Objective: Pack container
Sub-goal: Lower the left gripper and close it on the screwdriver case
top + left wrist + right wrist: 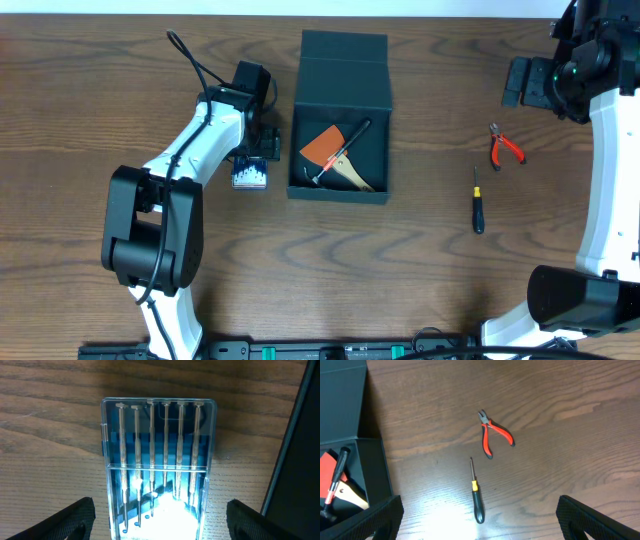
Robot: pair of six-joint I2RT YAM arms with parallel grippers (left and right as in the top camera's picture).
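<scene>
Work surface: a dark brown wood-grain tabletop (90,90), matte, with a bright lamp glare patch in each wrist view. A pale strip borders its far edge, and a black mounting rail (320,350) runs along the near edge.

The dark teal-black rectangular cardboard-like container (340,192) stands at table centre. Its hinged flap lid (343,50) is folded back on the far side, and its faces are plain and matte. Inside lie an orange flat blade on a tan wooden handle (322,148) and a slim black-handled tool (352,135).

Just left of the container lies a small clear-lidded blue plastic case of silver precision screwdrivers (159,455).

The left gripper (160,522) hangs over this case. Its jaws are spread wide, one on each side of the case and clear of it, gripping nothing.

The right gripper (480,522) is at the far right. Its jaws are spread wide and empty.

Right of the container lie red-handled pliers (492,435) and a black-handled screwdriver with a yellow band (476,497), apart from each other.
</scene>
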